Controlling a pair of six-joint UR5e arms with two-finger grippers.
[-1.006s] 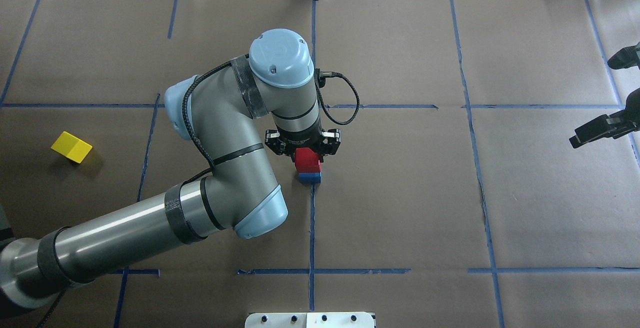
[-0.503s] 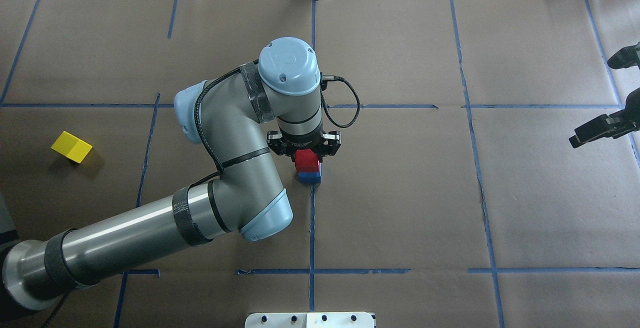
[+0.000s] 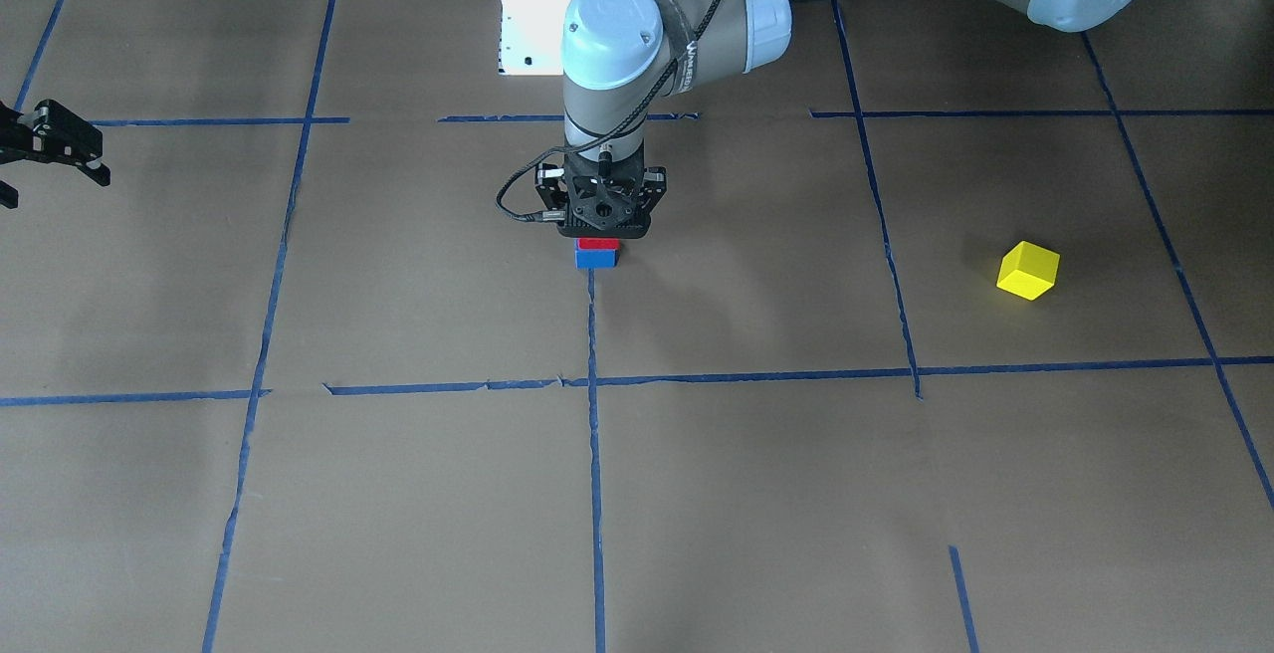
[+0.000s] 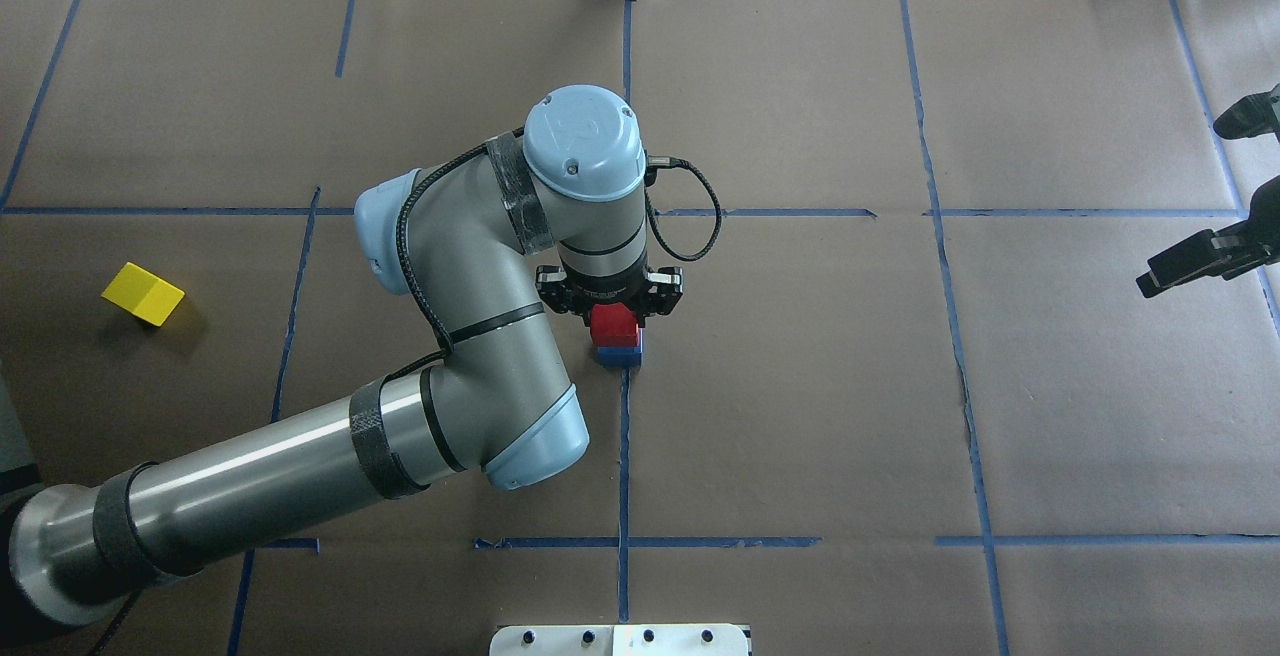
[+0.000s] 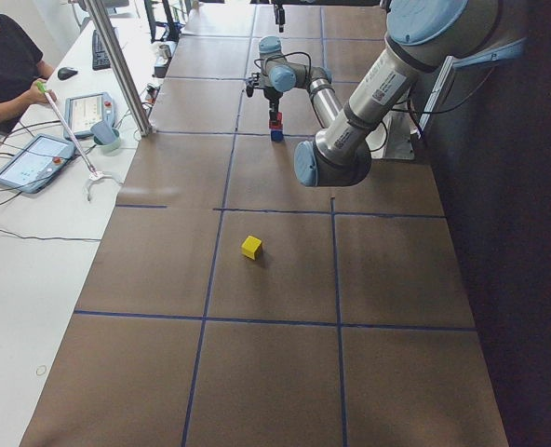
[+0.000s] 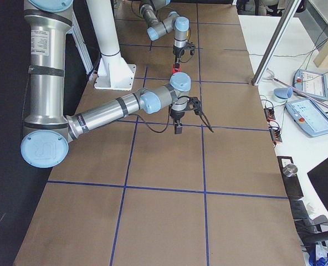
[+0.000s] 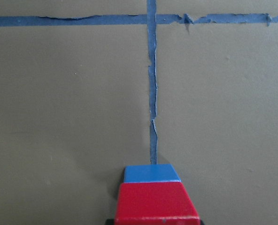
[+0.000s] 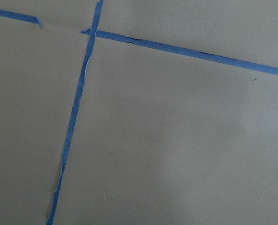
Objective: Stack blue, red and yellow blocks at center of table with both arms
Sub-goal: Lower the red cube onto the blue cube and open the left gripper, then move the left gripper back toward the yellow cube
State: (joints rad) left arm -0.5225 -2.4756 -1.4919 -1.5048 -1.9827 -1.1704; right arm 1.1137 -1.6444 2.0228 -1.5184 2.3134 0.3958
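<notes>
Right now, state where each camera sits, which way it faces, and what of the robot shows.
Overhead: behind the robot, looking forward and down; left arm, right gripper.
Front-facing: across the table, facing the robot; same two, mirrored.
Exterior left: table's left end, looking along it; left arm near.
Exterior right: opposite end; right arm near, left far.
Left wrist: down on red block atop blue block; no arm.
Right wrist: down on table and tape; no arm.
Shared: overhead and front-facing both show the yellow block.
</notes>
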